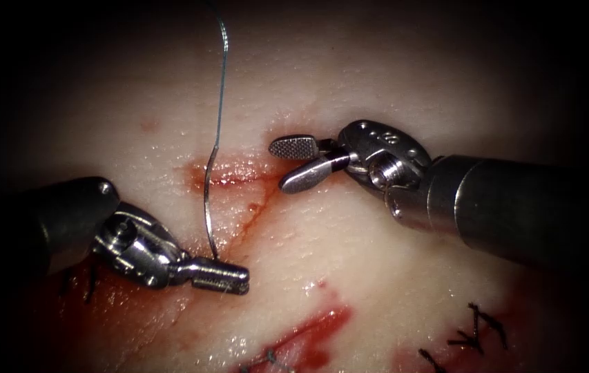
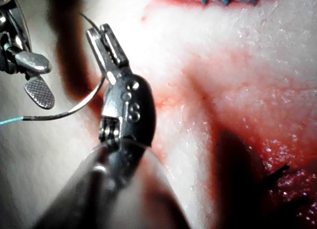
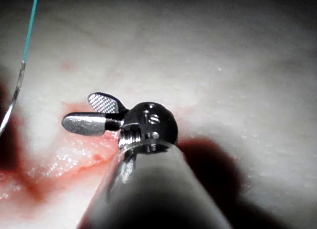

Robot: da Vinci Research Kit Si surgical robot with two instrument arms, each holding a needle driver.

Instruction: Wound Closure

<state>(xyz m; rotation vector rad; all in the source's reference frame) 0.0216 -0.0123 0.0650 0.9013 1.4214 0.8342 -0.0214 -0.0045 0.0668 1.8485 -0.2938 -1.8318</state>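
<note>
Left tool (image 1: pixel 228 276), low and left of the cut (image 1: pixel 239 178), fingers (image 2: pixel 111 45) clenched on the needle (image 1: pixel 206 200) close to its pointed end, the tip just poking out beyond them in the left wrist view. From that grip, needle arcing up across the cut, seemingly lifted clear of the tissue (image 1: pixel 377 276) and not buried in it. Thread (image 1: pixel 224 62) trailing off its blunt end, up and away.

Right tool (image 1: pixel 279 166), just right of the cut's upper stretch, fingers (image 1: pixel 294 146) spread apart, grasping nothing, near the needle's curve but not touching it.

Red fluid (image 1: pixel 308 331) pooled lower down on the tissue; dark stitches (image 1: pixel 477 331) off to the lower right.

Judged from this: a grip so near the point leaves most of the curve swinging free, so hold firm and move slowly to stop the needle rolling. Keep the point off the tissue until it is aimed. Keep the thread slack and clear of both tools. If taking the needle with the empty fingers, meet it on the body of the curve, square to it, never on the tip.
</note>
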